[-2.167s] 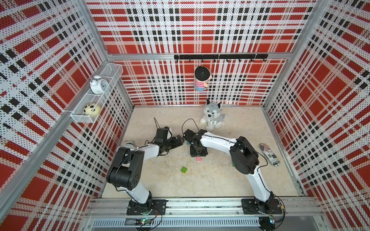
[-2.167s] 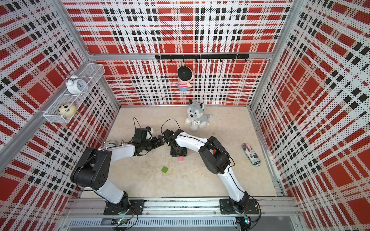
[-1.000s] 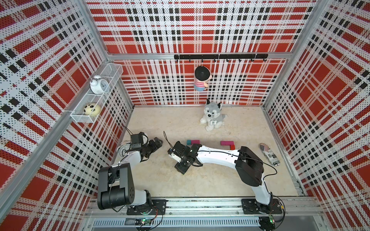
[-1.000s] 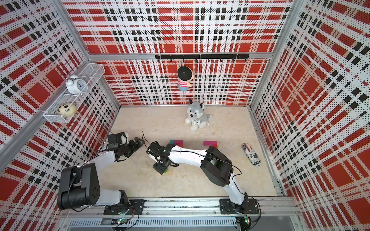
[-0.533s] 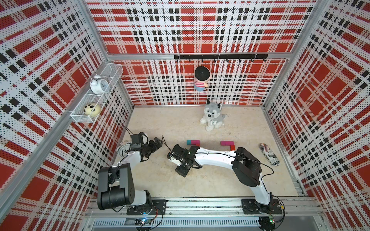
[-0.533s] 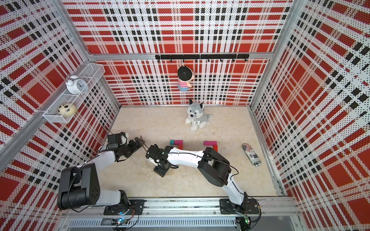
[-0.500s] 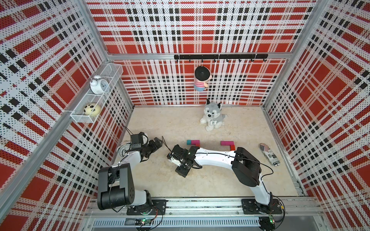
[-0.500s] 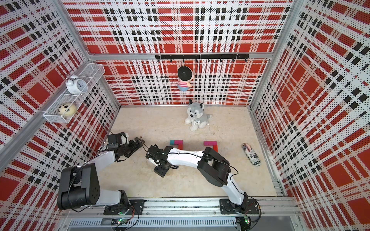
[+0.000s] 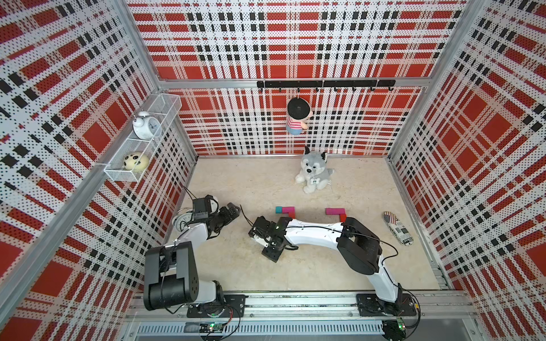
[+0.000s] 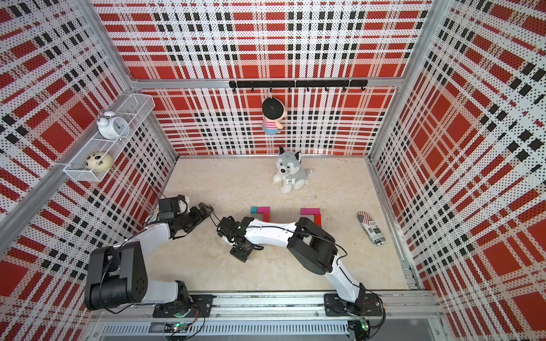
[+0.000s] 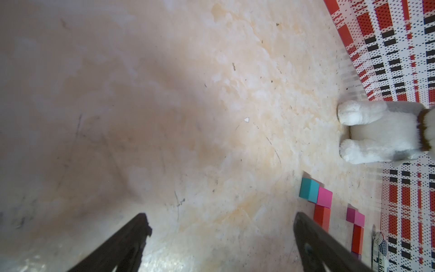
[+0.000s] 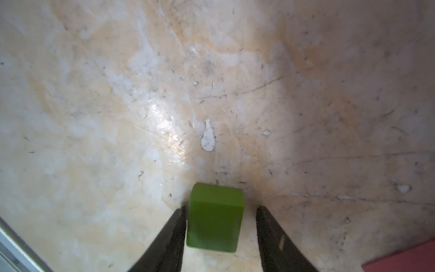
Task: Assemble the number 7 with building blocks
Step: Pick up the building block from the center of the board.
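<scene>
Green block (image 12: 215,217), on the desk (image 12: 94,117), now sits between the narrowing jaws of my right end effector (image 12: 220,209), not clamped yet. Moved here from the placed blocks (image 9: 285,210); next 7 piece. Left end effector (image 11: 221,216) wide, empty.

plush dog (image 9: 314,172) at the back, building blocks (image 9: 285,210) in two groups before it, shoe (image 9: 397,228) to their right

Beige marbled tabletop (image 9: 236,183) was noted scuffed and chipped. Near back wall, plush dog (image 9: 313,172) was seated. Mid-table, teal block (image 9: 278,210), magenta block (image 9: 288,210) and red block (image 9: 291,216) were laid touching in an L. Beside them, second magenta block (image 9: 335,211) and second red block (image 9: 342,218) were set likewise. Apart from these, green block (image 12: 215,216) was found lying flat. By right edge, flag-print pouch (image 9: 397,228) was recorded.
</scene>
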